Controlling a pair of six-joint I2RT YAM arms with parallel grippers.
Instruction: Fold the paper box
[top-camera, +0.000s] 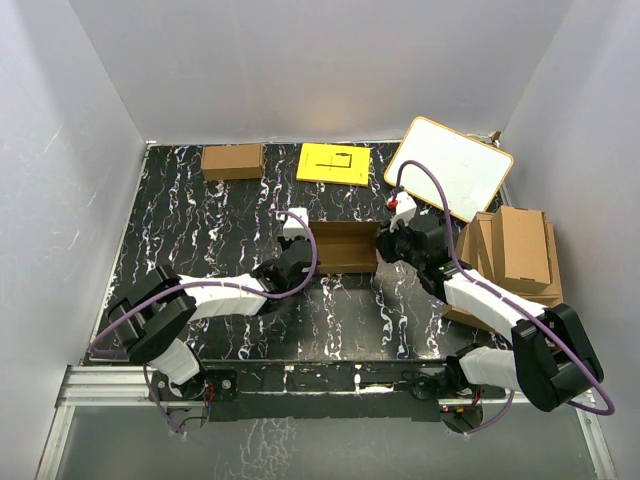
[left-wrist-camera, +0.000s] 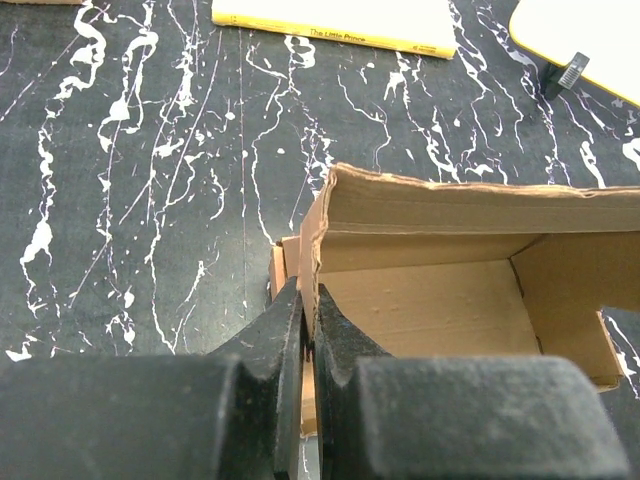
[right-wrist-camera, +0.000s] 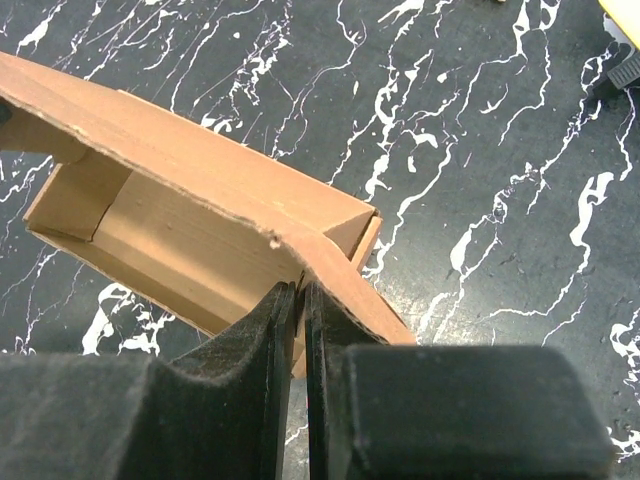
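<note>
Forming the box walls is judged to be the step in hand. The paper box (top-camera: 343, 247) is sat mid-table (top-camera: 200, 230) between the two arms, long axis left to right, already partly erected. A floor, a long wall and end walls can be seen in both wrist views.

Its left end wall is pinched by the left gripper (left-wrist-camera: 308, 318), jaws brought together on the thin cardboard edge. The right end is clamped the same way by the right gripper (right-wrist-camera: 302, 300), close to the corner. A small flap is seen poking out past that right corner, not tucked in. Whether the base is touching the table cannot be told.

The yellow book (top-camera: 334, 163) and the smaller carton (top-camera: 232, 161) at the far edge, and the cardboard pile (top-camera: 515, 255) at right, are well apart from it.

Next move, as judged:
- One end is to be kept clamped as an anchor.
- The other is to be released and the loose flap pressed in along its crease.
- Light force is called for, since thin walls are likely to buckle.
</note>
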